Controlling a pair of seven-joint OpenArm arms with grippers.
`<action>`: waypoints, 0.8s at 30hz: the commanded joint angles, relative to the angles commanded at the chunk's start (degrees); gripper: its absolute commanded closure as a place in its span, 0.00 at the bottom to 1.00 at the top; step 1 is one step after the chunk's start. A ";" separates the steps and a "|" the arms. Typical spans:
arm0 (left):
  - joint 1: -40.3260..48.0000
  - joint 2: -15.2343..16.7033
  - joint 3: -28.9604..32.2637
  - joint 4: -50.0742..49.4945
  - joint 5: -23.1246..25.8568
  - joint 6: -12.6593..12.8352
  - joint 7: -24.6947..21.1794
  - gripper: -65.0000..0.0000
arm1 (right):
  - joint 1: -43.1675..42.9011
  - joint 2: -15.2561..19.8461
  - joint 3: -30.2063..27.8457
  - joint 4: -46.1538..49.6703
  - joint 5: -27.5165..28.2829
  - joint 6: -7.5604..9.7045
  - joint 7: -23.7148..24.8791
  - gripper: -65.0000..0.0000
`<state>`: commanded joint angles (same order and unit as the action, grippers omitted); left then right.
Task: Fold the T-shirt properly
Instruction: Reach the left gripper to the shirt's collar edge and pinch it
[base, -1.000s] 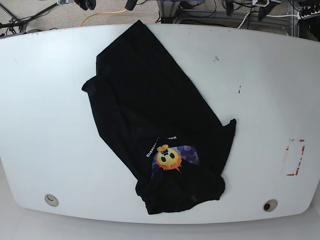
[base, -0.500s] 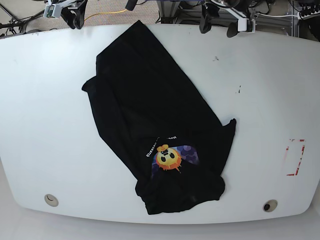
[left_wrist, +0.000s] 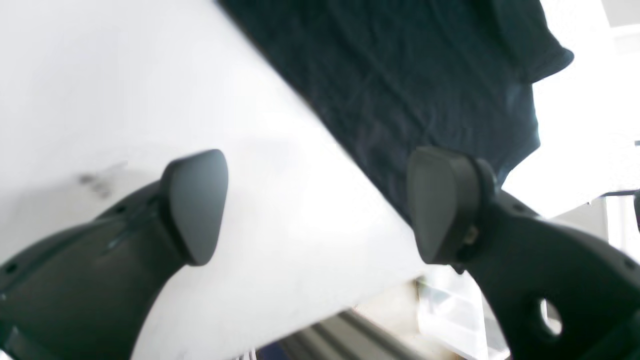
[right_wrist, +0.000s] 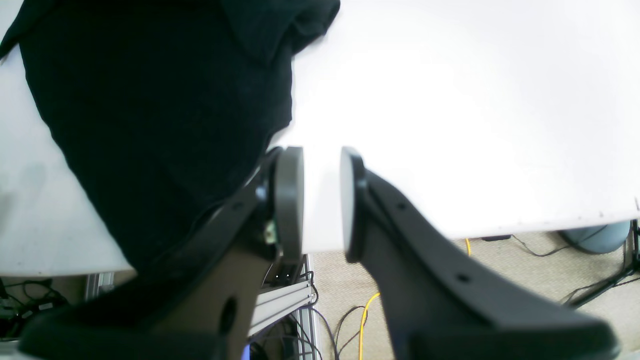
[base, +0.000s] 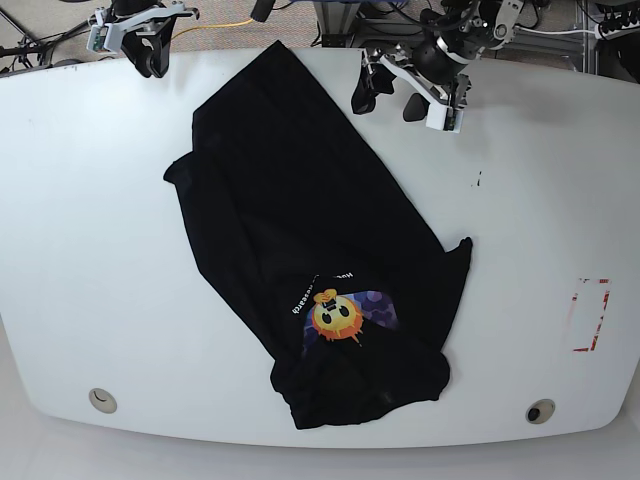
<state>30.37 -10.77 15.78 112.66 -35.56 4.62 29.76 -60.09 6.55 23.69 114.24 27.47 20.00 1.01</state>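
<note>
- Since the earlier base frames, the left gripper (base: 388, 95) has been brought down from the upper right to the shirt's upper edge, its fingers spread and empty.
- The right gripper (base: 153, 60), fingers parted, is held at the upper left.
- The T-shirt (base: 300, 200) is left unmoved, slanting from upper centre to lower centre; a grasp is probably being prepared.

We see a black T-shirt (base: 300, 210) whose print pairs an orange-yellow sun face (base: 338, 317) with a mottled purple patch (base: 378, 308) and white lettering (base: 308, 291). Its tabletop (base: 110, 250) is white, marked by a broken red outline (base: 603, 318) at the right. In the right wrist view we find a yellow cable (right_wrist: 361, 330) over speckled beige flooring (right_wrist: 332, 280).
</note>
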 joint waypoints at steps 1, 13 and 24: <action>-0.62 0.62 0.09 -0.35 -0.18 0.35 0.70 0.21 | 0.00 0.00 0.00 0.00 0.00 0.00 0.00 0.82; -7.12 -0.18 0.26 -11.96 -8.00 0.35 1.85 0.21 | 2.90 -0.09 0.53 0.00 0.00 0.00 -4.75 0.82; -16.62 -1.49 3.87 -19.43 -14.51 0.26 8.18 0.21 | 5.10 -0.44 0.44 0.79 0.53 -0.09 -8.00 0.82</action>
<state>13.76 -12.26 19.65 93.23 -50.07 4.88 37.93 -54.99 6.11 24.13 115.03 28.00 19.91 -6.99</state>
